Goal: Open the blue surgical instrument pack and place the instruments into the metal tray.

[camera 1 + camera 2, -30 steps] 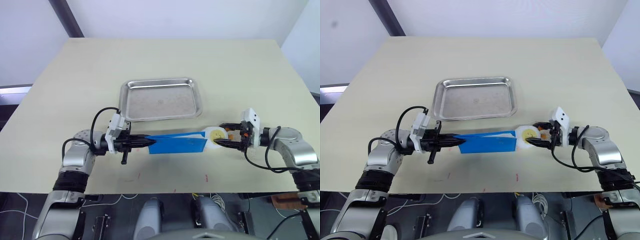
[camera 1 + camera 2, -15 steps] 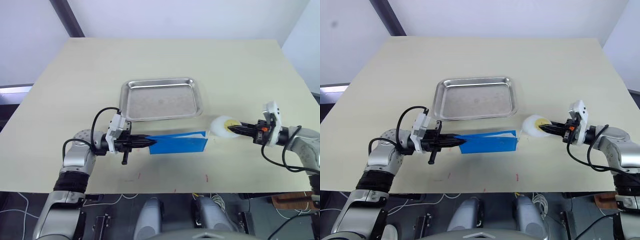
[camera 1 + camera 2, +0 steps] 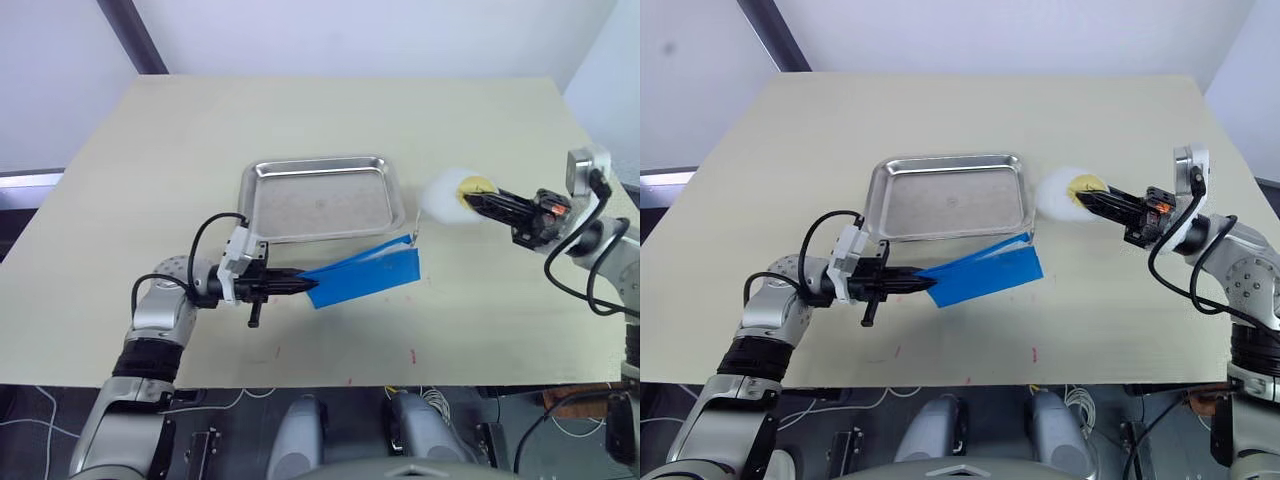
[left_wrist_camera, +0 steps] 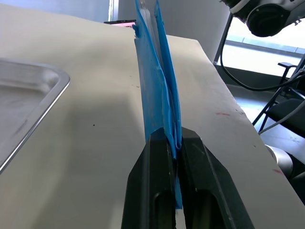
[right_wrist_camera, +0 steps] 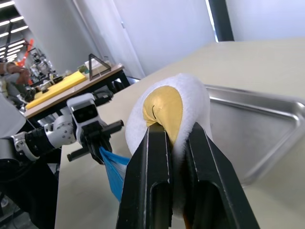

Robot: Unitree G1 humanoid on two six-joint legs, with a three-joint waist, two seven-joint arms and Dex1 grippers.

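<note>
The blue surgical instrument pack (image 3: 365,275) lies slanted just in front of the metal tray (image 3: 320,198), its right end raised toward the tray's near right corner. My left gripper (image 3: 300,285) is shut on the pack's left end, and the left wrist view shows the blue fabric (image 4: 152,86) pinched edge-on between the fingers. My right gripper (image 3: 472,198) is shut on a white-and-yellow egg toy (image 3: 448,190), held in the air right of the tray. A thin pale strand seems to run from the toy down to the pack. The instruments are hidden.
The pale table (image 3: 300,110) stretches wide beyond the tray, and its front edge lies close behind my arms. In the right wrist view the tray's corner (image 5: 257,124) sits behind the toy (image 5: 167,102), with my left gripper (image 5: 102,143) and the pack (image 5: 114,171) to the left.
My right gripper closed on the egg toy and carried it up. The pack's right end swung toward the tray. My left gripper kept its hold.
</note>
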